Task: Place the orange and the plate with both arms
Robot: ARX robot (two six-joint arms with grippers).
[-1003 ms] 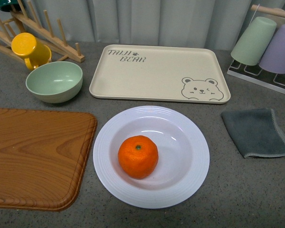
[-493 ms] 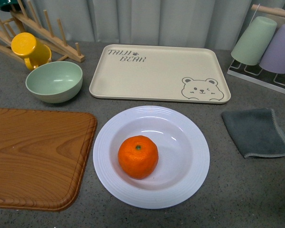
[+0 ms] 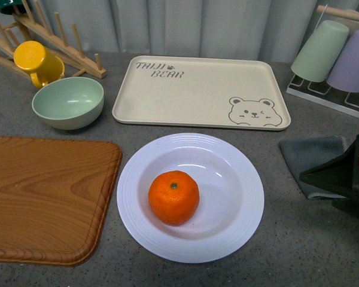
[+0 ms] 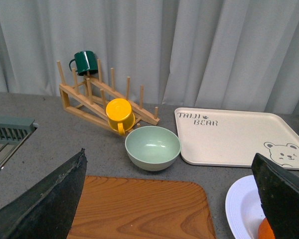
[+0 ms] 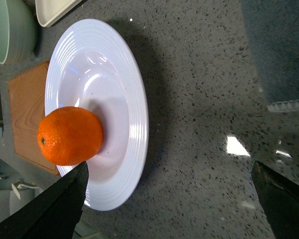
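Note:
The orange (image 3: 173, 197) lies in the well of the white ridged plate (image 3: 239, 233) at the front middle of the grey counter. Both also show in the right wrist view, the orange (image 5: 70, 135) on the plate (image 5: 132, 107). My right gripper (image 3: 341, 179) enters at the right edge, over the grey cloth, open and empty, to the right of the plate. In its wrist view its jaws (image 5: 169, 204) stand wide apart over bare counter beside the plate's rim. My left gripper (image 4: 172, 209) is open and empty above the wooden board; the plate's edge (image 4: 239, 206) shows beside it.
A wooden board (image 3: 45, 197) lies left of the plate. A beige bear-print tray (image 3: 200, 92) is behind it. A pale green bowl (image 3: 67, 103), yellow mug (image 3: 37, 63) and wooden rack (image 3: 60, 42) stand at the back left. A grey cloth (image 3: 311, 158) and hanging cups (image 3: 338, 54) are at the right.
My right gripper has come into the front view from the right edge and now covers part of the grey cloth. The orange and plate have not moved.

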